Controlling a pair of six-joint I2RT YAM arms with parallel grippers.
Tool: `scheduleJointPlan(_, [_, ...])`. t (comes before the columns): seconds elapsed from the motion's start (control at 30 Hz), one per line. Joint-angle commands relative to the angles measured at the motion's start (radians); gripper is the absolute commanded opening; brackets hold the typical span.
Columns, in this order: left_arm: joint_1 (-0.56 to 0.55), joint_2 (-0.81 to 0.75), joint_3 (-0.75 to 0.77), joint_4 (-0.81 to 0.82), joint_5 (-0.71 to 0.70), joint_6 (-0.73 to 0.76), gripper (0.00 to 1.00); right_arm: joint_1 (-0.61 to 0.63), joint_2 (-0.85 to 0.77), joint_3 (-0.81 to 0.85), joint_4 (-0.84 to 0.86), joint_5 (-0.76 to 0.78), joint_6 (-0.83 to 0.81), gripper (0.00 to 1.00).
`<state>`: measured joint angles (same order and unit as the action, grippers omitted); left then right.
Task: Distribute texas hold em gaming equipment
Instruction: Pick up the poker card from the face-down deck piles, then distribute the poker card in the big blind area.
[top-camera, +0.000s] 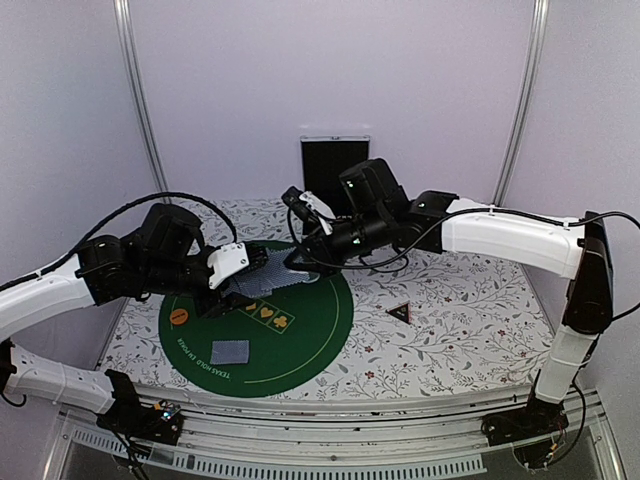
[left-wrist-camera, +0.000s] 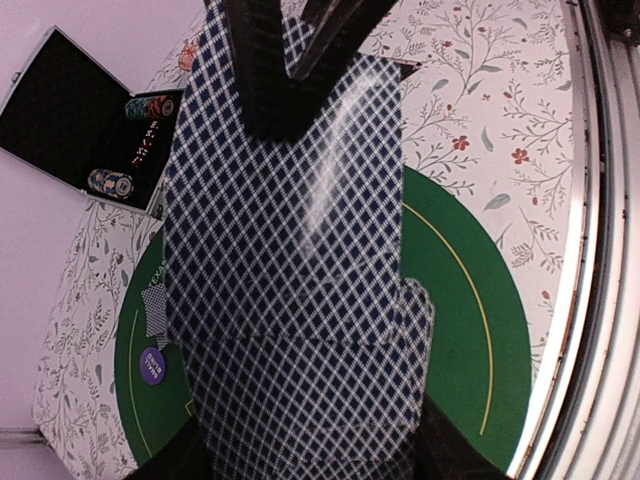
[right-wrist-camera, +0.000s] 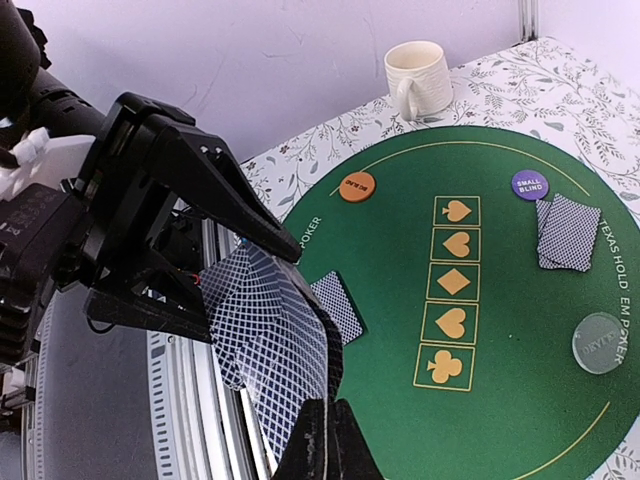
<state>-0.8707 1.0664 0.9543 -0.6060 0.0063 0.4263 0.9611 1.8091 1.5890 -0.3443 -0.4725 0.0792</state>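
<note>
- The left gripper (right-wrist-camera: 255, 295) is clamping the deck (right-wrist-camera: 265, 370) and holding it fanned in the air over the green mat (right-wrist-camera: 520, 400).
- The right gripper (right-wrist-camera: 325, 440) is pinching the top card (left-wrist-camera: 280, 280) at its edge with the fingers fully together. The card is not yet clear of the deck.
- Done so far, judging by the layout:
  - One face-down pair (right-wrist-camera: 335, 305) is lying on the mat's near part.
  - A second pair (right-wrist-camera: 568, 232) is lying on its far part.
  - The orange disc (right-wrist-camera: 357, 186) is sitting at the mat's left rim.
  - The purple small-blind disc (right-wrist-camera: 529, 184) is sitting just beside the far pair.
  - The pale disc (right-wrist-camera: 600, 342) is sitting roughly across the mat from the orange one.
- Likely left to do:
  - The five printed suit boxes (right-wrist-camera: 452, 290) in the mat's middle are showing no cards.
  - The black triangular marker (top-camera: 400, 313) is lying off the mat, beside its right rim.
  - The chips (left-wrist-camera: 110, 183) are sitting in the open case (left-wrist-camera: 60, 110) beyond the mat's far rim.
- Task looking roughly midway.
</note>
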Motion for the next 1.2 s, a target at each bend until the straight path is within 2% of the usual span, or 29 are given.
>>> scheduleJointPlan(0.0, [-0.012,-0.016,-0.006,0.025,0.001,0.006,0.55,-0.001,-0.060,-0.014,-0.018,0.015,-0.016,0.02])
scheduleJointPlan(0.33, [-0.012,-0.016,-0.006,0.025,-0.002,0.005,0.54,-0.001,-0.129,-0.042,0.021,-0.086,-0.045,0.02])
scheduleJointPlan(0.63, [-0.011,-0.012,-0.003,0.025,-0.003,0.004,0.55,-0.071,-0.243,-0.127,0.114,-0.050,0.024,0.02])
scheduleJointPlan(0.7, [-0.011,-0.013,-0.002,0.025,-0.004,0.003,0.54,-0.109,-0.299,-0.182,0.175,-0.022,0.077,0.02])
scheduleJointPlan(0.8, [-0.011,-0.010,0.004,0.025,-0.003,0.001,0.55,-0.227,-0.406,-0.315,0.291,0.046,0.240,0.02])
scheduleJointPlan(0.9, [-0.011,-0.010,0.007,0.023,-0.001,-0.001,0.55,-0.276,-0.472,-0.470,0.332,0.275,0.399,0.02])
scheduleJointPlan(0.97, [-0.012,-0.015,0.007,0.023,-0.002,0.001,0.54,-0.276,-0.461,-0.568,0.359,0.354,0.479,0.02])
scheduleJointPlan(1.03, [-0.011,-0.017,0.009,0.023,-0.002,0.002,0.55,-0.265,-0.405,-0.641,0.452,0.294,0.544,0.02])
scheduleJointPlan(1.17, [-0.012,-0.013,0.015,0.023,-0.002,0.002,0.55,-0.163,-0.186,-0.584,0.513,0.193,0.632,0.02])
